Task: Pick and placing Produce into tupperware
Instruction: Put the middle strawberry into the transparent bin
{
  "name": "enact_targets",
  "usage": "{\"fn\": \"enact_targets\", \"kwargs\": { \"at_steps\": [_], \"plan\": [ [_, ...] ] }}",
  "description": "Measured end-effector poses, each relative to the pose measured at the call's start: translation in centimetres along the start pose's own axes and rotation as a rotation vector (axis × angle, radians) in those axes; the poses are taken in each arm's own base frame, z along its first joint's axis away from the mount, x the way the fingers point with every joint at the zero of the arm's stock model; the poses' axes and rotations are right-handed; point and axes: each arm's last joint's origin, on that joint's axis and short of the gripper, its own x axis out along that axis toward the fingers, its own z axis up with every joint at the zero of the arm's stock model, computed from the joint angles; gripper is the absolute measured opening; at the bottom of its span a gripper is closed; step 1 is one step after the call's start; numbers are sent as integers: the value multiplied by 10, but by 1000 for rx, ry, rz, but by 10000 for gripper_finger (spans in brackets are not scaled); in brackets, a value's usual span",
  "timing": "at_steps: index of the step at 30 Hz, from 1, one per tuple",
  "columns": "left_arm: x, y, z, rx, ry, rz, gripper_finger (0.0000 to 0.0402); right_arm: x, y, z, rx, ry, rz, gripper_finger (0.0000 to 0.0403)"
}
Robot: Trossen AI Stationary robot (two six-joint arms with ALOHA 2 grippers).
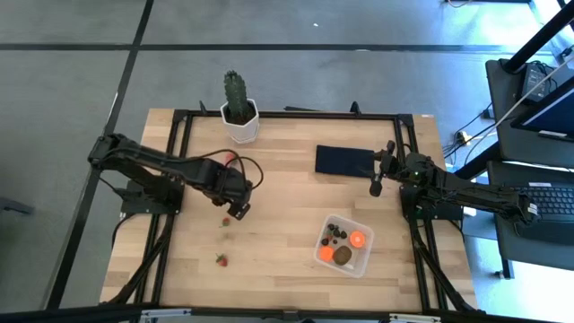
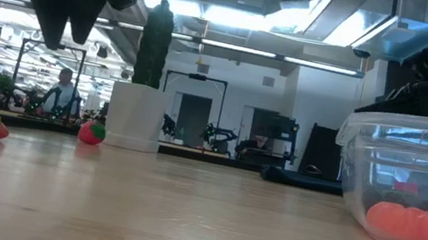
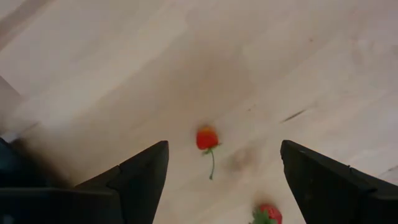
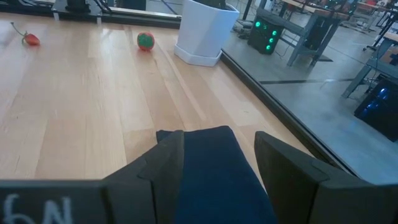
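Spread fingers of the left gripper (image 3: 224, 180) frame a strawberry (image 3: 207, 138) at frame centre, directly below, stem toward the wrist; tupperware (image 1: 344, 244) waits lower right, right gripper (image 1: 380, 170) parked apart.

Matt pale wood table (image 1: 287, 251), clear plastic tupperware (image 1: 362, 258)

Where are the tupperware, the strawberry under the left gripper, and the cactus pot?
tupperware (image 1: 363, 257): high view, on its clear right rim.
strawberry (image 3: 207, 137): left wrist view, on its red body.
left gripper (image 3: 224, 171): left wrist view, midway between its fingertips.
cactus pot (image 1: 241, 130): high view, on its white wall.
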Motion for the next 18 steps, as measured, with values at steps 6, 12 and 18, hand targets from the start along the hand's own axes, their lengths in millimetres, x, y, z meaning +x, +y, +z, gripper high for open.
{"fn": "enact_targets", "kwargs": {
  "at_steps": [6, 12, 18],
  "plan": [
    [12, 0, -15, -22, 17, 26, 298, 0, 0, 0, 3, 0, 0, 198],
    [43, 3, -26, -30, 17, 5, 298, 0, 0, 0, 12, -1, -1, 198],
    [69, 11, -35, -83, 24, -9, 298, 0, 0, 0, 28, -1, 0, 198]
  ]
}}
